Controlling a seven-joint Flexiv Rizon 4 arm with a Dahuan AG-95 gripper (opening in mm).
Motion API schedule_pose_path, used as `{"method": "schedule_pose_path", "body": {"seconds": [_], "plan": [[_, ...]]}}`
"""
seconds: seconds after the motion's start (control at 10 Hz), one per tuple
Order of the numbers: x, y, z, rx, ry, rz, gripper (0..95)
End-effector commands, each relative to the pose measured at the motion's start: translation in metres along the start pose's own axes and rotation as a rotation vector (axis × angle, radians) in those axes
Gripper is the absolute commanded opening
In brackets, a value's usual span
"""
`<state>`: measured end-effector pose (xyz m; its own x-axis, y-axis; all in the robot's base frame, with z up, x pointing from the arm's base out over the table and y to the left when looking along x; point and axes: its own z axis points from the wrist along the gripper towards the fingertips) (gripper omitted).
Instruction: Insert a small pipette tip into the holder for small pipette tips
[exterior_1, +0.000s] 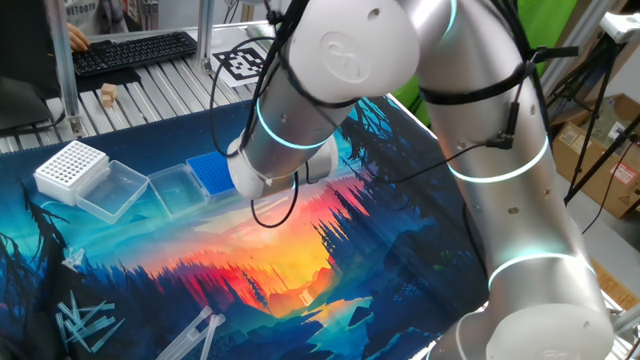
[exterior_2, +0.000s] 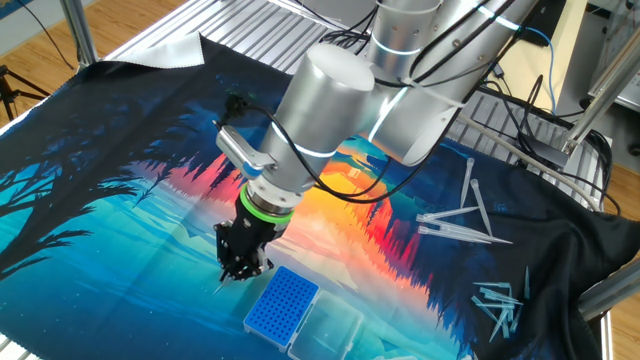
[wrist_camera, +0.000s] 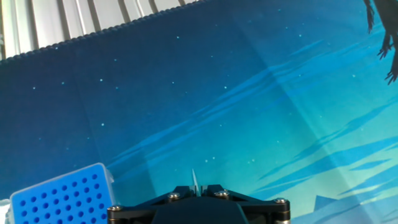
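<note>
My gripper (wrist_camera: 194, 188) is shut on the small pipette tip (wrist_camera: 194, 178), a thin whitish cone whose point sticks out between the closed jaws. In the other fixed view the gripper (exterior_2: 240, 270) hangs just above the mat, a little left of the blue holder (exterior_2: 281, 304). The tip's point shows below the fingers as a faint sliver (exterior_2: 221, 289). The holder also shows at the lower left of the hand view (wrist_camera: 59, 193) and, partly behind the arm, in the one fixed view (exterior_1: 209, 173). Its clear lid (exterior_1: 172, 188) lies open beside it.
A white perforated rack (exterior_1: 72, 168) with its open clear lid (exterior_1: 113, 190) stands left of the blue holder. Longer clear tips lie scattered on the mat (exterior_2: 462, 222) and in a pile (exterior_2: 500, 303). The mat's far edge meets metal slats (wrist_camera: 74, 18).
</note>
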<state>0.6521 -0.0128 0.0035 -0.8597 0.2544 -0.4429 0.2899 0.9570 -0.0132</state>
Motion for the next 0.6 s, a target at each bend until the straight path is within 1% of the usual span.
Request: {"method": "schedule_pose_path", "body": {"seconds": [0.1, 0.2, 0.3, 0.4, 0.5, 0.6], "plan": [[-0.0002, -0.0011, -0.0009, 0.011, 0.003, 0.0, 0.0], [-0.0005, -0.0045, -0.0075, 0.01, 0.019, -0.015, 0.0], [-0.0005, -0.0052, -0.0093, 0.003, 0.03, -0.013, 0.0], [-0.0005, -0.0052, -0.0093, 0.005, 0.036, -0.011, 0.0], [-0.0005, -0.0052, -0.0093, 0.003, 0.055, -0.001, 0.0], [-0.0005, -0.0052, -0.0093, 0.001, 0.058, 0.002, 0.0]]}}
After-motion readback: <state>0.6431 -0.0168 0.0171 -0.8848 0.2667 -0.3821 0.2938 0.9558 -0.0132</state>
